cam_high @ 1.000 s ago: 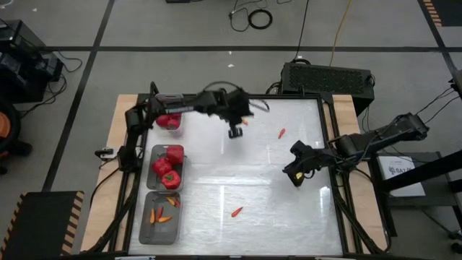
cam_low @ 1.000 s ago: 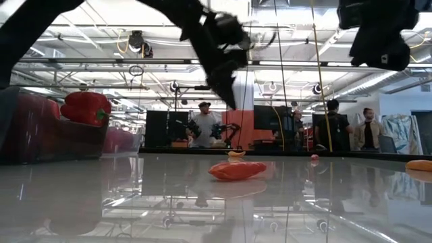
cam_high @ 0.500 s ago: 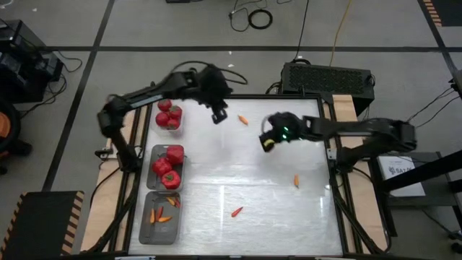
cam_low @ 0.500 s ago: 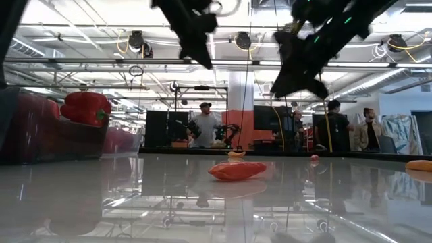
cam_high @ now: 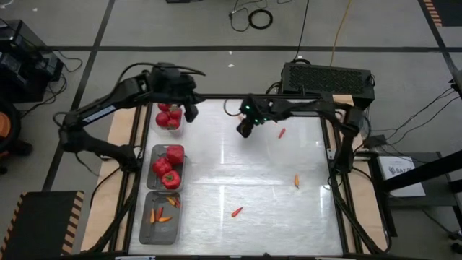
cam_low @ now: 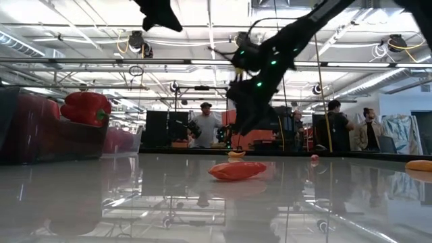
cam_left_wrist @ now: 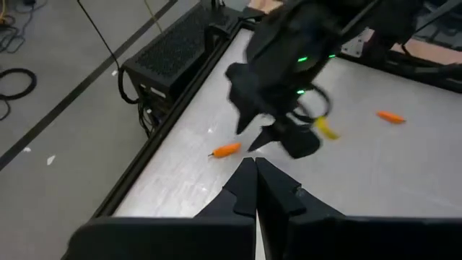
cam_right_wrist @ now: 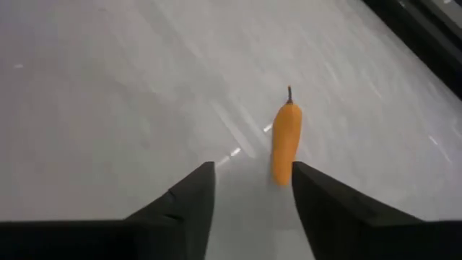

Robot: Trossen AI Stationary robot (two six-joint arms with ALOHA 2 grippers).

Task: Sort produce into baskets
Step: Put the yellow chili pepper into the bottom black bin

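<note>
The right pincer is hovering over the far middle of the worktop, its fingers standing apart with nothing between them and an orange chili lying on the surface just beyond their tips. In the high view that chili is hidden by the arm. The left pincer is hanging by the far-left edge, just beside the far basket, with its fingers pressed together and empty.

Along the left edge three baskets are sitting in a row: the far one is holding red tomatoes, the middle basket red peppers, the near basket small chilies. Loose chilies are lying on the open worktop: a red one right of the right pincer, an orange one toward the right edge, and a red one near the front. The middle and near-right stretches are lying open.

Compared with a second ago, the right arm is reaching far leftward from the right side, its pincer standing wider, while the left pincer is pulling back from the far middle toward the baskets.
</note>
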